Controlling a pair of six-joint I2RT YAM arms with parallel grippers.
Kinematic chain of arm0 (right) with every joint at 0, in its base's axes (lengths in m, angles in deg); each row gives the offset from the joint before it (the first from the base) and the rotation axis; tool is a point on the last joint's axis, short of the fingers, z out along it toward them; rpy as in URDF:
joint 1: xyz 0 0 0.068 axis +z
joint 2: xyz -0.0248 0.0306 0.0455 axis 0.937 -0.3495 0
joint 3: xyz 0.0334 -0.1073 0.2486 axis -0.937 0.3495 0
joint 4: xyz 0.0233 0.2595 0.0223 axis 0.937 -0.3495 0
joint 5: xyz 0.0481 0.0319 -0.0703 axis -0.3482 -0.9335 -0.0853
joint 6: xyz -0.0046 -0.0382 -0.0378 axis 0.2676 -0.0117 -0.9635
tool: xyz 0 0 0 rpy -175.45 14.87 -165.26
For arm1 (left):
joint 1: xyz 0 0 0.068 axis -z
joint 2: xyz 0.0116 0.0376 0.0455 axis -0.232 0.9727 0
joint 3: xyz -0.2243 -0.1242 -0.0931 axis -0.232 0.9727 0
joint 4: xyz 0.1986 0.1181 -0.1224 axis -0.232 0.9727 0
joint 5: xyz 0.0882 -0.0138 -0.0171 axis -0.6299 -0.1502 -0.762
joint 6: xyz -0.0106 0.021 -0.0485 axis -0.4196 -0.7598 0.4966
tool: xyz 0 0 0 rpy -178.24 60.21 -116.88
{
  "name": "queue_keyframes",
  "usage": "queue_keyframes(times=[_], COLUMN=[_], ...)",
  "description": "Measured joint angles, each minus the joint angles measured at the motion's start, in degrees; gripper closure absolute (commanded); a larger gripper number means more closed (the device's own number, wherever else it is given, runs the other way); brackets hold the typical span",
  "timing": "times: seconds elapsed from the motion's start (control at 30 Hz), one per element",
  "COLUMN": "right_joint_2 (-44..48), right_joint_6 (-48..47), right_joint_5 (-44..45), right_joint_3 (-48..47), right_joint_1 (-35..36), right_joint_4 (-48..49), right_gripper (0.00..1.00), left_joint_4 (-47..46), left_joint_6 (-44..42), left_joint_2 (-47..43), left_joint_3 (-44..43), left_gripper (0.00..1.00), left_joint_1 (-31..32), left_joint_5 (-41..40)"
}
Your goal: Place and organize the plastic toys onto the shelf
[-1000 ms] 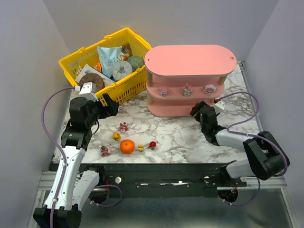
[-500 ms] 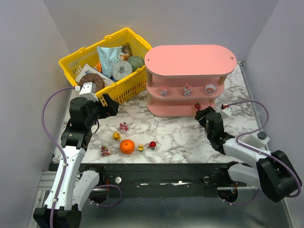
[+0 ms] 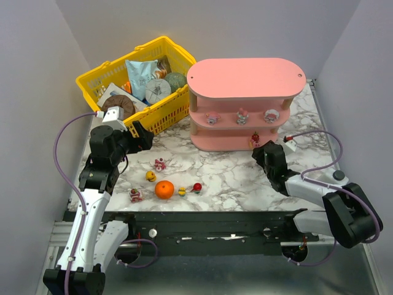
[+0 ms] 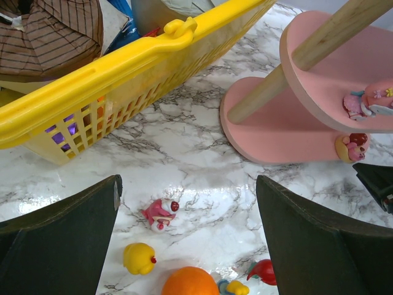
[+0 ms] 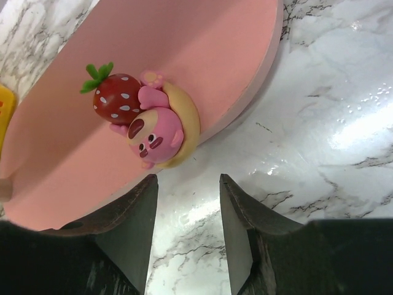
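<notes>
Pink is the theme here. The three-tier shelf stands toward the far edge of the marble surface, right of the middle, and four of the plastic toys are on it. Three pink-and-white figurines sit in a row along the front edge of the middle board. A fourth, a pink critter hugging a strawberry, sits on the bottom board right at its front rim (the berry is red with white dots and a green top).

The right gripper hovers low just in front of that critter. Its jaws are apart with only bare marble between them, and they touch neither the toy nor the board.

We count five loose toys down by the near edge of the surface, left of the middle:
- a pink one
- a yellow one
- a tiny yellow one
- a red one
- a pink-and-white one furthest left

An orange sits in the middle of that bunch.

The left gripper hangs above the surface between the loose toys and the yellow basket, jaws spread wide and empty. The basket fills the far left corner, stuffed with packaged goods.
</notes>
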State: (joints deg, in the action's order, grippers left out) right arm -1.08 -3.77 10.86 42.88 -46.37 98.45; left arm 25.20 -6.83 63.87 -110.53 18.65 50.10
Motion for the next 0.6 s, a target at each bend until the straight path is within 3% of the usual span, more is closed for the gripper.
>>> queue_keyframes(times=[0.33,0.6], right_joint_2=[-0.59,-3.13], right_joint_6=[-0.44,-2.47], right_joint_5=[-1.09,-1.07], right_joint_3=[-1.77,-3.61], right_joint_1=[-0.7,-1.33], right_joint_4=[1.09,1.36], right_gripper=[0.32,0.33], left_joint_4=[0.0,0.0], left_joint_6=[0.0,0.0], left_joint_2=[0.0,0.02], left_joint_3=[0.0,0.0], left_gripper=[0.01,0.01], left_joint_1=[0.0,0.0], left_joint_5=[0.0,0.0])
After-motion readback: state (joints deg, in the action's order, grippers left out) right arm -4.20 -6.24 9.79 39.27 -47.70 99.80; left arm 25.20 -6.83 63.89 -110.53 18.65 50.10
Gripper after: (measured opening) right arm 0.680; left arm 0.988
